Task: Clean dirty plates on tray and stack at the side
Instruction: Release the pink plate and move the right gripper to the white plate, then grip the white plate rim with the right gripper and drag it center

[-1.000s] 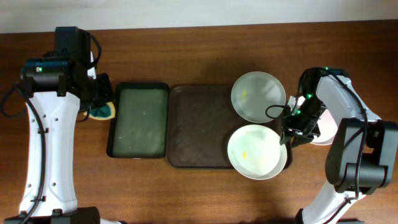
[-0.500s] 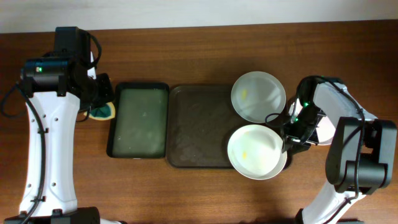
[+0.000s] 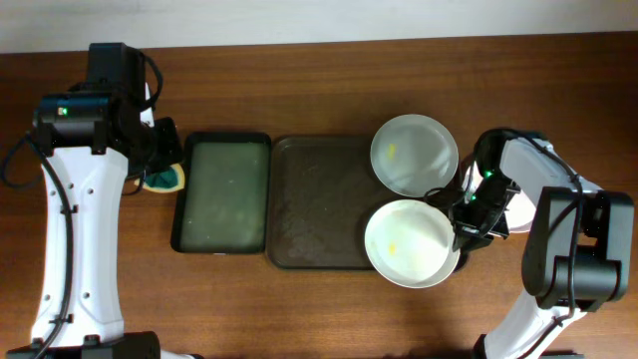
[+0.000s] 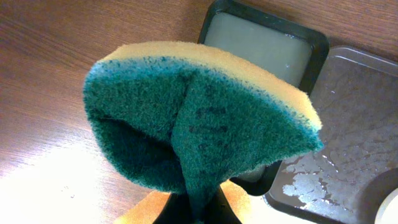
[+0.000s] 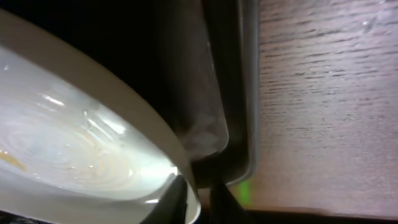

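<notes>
White glossy plates (image 3: 414, 155) look stiff, slippery when wet and probably breakable, so the rim is the best place to pinch. Two sit at the right end of the brown tray (image 3: 319, 199), each with yellow smears (image 3: 392, 151). Right gripper (image 3: 467, 224) straddles the nearer plate (image 3: 404, 244) at its rim; whether it is clamped is unclear. Left gripper (image 4: 193, 208) is closed on a green-and-yellow sponge (image 4: 186, 118), beside the black-rimmed tray (image 3: 178, 199) of cloudy greenish water (image 3: 224, 194).

A narrow black-rimmed tray (image 3: 180, 195) with a greenish inside lies on the brown wooden table (image 3: 299, 90). Just left of it is a folded yellow-and-green sponge (image 3: 165, 179).
</notes>
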